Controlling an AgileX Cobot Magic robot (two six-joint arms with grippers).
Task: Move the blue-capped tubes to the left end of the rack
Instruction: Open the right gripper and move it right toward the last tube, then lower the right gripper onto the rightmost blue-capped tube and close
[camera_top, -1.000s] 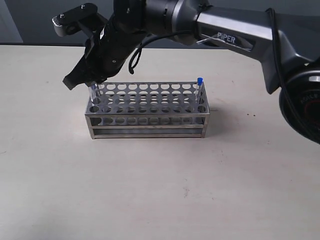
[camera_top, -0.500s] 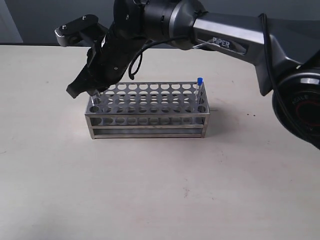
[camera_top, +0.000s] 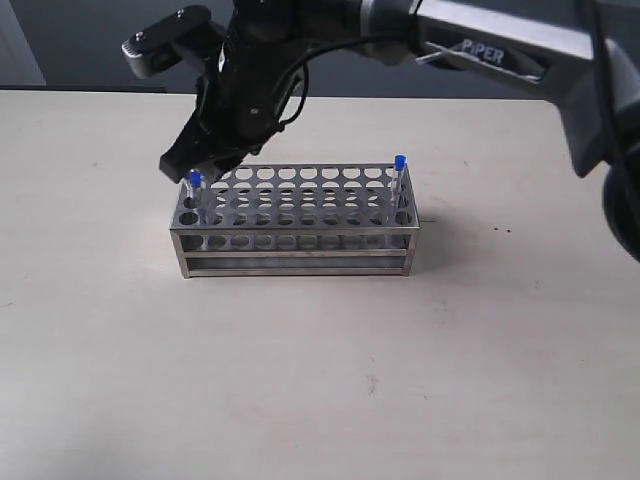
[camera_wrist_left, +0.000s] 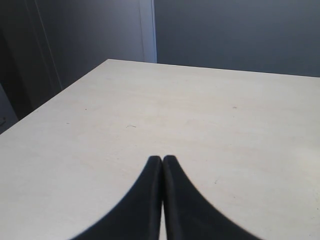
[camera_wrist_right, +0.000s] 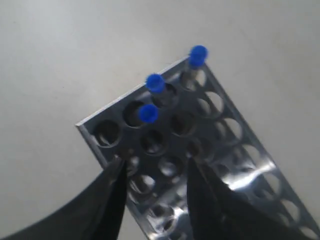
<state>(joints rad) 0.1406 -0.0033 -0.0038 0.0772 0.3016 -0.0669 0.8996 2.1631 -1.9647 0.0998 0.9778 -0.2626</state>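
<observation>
The steel rack (camera_top: 300, 241) stands mid-table. One blue-capped tube (camera_top: 195, 179) shows at its left end, and another tube (camera_top: 399, 163) stands at the far right end. In the right wrist view, three blue caps (camera_wrist_right: 155, 82) cluster in holes at one end of the rack (camera_wrist_right: 89, 131). My right gripper (camera_top: 190, 163) reaches across and hangs just above and behind that left end. It (camera_wrist_right: 156, 172) is open, with nothing between its fingers. The left gripper (camera_wrist_left: 162, 160) is shut and empty over bare table, away from the rack.
The pale table top (camera_top: 320, 380) spreads around the rack on all sides. A dark wall stands behind the table's far edge (camera_wrist_left: 210, 66). The right arm's black body (camera_top: 250, 70) crosses above the rack's back left.
The right gripper has shifted a little right over the rack's left end. It leaves a blue cap uncovered there that its fingers hid before.
</observation>
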